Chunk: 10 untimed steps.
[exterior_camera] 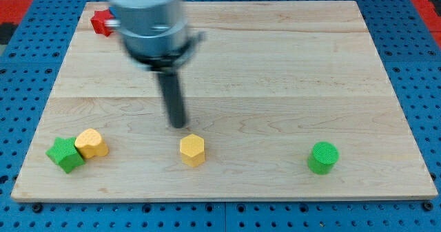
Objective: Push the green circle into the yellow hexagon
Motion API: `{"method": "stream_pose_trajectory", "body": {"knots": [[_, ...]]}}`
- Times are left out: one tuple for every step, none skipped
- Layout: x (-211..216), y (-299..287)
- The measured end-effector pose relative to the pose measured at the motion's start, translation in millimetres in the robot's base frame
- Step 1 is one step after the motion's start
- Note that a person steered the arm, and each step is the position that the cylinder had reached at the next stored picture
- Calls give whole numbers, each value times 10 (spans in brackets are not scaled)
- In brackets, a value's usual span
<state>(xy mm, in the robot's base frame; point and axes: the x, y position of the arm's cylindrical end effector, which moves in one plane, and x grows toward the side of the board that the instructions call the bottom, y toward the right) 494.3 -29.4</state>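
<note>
my tip (179, 125) just at 11 o'clock of yellow hexagon (192, 150) | green circle (322, 157) well apart at 3 o'clock | probably light, rigid, slides easily; push its right side | no fingers fitted, nothing grasped

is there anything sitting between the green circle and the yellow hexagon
Nothing visible does. The board between the green circle and the yellow hexagon is bare wood. My tip sits just above the hexagon toward the view's top, off that line.

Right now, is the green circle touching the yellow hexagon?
Apart. The camera view shows a wide strip of bare board between the green circle and the yellow hexagon.
</note>
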Motion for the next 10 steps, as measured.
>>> {"method": "stream_pose_trajectory", "body": {"knots": [[375, 523], [541, -148], [520, -844], [509, -147], [153, 999], [101, 1998], [534, 2524], [899, 2100], [863, 1255], [771, 1685]]}}
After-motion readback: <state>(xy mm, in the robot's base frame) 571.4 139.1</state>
